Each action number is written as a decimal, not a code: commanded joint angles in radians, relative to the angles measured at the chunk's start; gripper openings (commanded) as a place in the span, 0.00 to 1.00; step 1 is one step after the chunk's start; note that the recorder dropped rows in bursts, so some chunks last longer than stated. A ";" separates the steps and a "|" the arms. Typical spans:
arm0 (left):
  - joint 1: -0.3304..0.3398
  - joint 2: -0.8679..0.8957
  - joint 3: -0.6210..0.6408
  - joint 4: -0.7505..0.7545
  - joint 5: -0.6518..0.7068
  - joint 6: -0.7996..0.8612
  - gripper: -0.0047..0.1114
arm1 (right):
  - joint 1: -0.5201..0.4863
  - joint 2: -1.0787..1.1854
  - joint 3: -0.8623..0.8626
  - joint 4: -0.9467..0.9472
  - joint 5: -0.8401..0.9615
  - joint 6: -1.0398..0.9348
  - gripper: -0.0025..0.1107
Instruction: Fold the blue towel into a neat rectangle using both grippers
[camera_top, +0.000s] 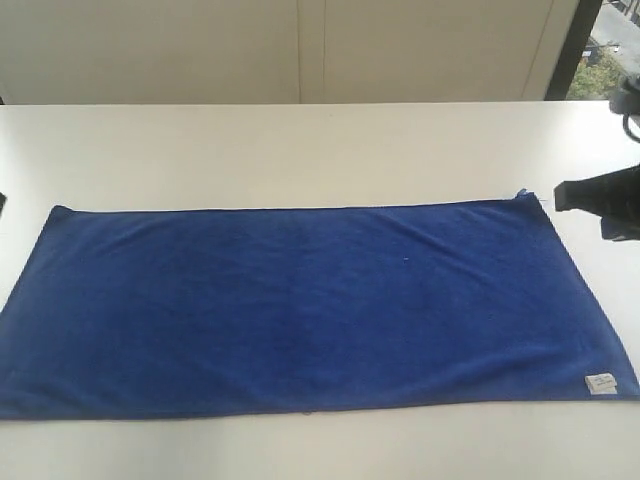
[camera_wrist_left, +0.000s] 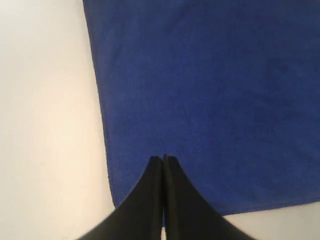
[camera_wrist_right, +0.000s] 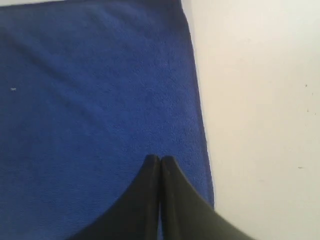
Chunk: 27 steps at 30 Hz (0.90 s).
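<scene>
The blue towel (camera_top: 300, 305) lies spread flat and long across the white table (camera_top: 300, 150), its small white tag (camera_top: 600, 383) at the near right corner. My left gripper (camera_wrist_left: 163, 159) hovers above the towel (camera_wrist_left: 210, 100) near one of its corners, fingers pressed together and holding nothing; it is out of the exterior view. My right gripper (camera_wrist_right: 160, 159) is likewise shut and empty over the towel (camera_wrist_right: 95, 100) close to its side edge. In the exterior view only a black part of the right arm (camera_top: 605, 200) shows at the right border.
Bare white tabletop (camera_wrist_left: 45, 125) surrounds the towel on all sides. A pale wall (camera_top: 300, 50) runs behind the table, and a dark window frame (camera_top: 575, 45) stands at the back right.
</scene>
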 joint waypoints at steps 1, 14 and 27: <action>0.002 -0.176 0.026 -0.016 -0.010 0.007 0.04 | 0.022 -0.091 -0.005 0.000 -0.002 -0.020 0.02; 0.002 -0.452 0.153 -0.004 -0.015 0.005 0.04 | 0.027 -0.093 -0.001 0.005 0.000 -0.030 0.02; 0.002 -0.459 0.153 -0.004 -0.015 0.010 0.04 | 0.025 0.332 -0.353 0.056 0.113 -0.176 0.02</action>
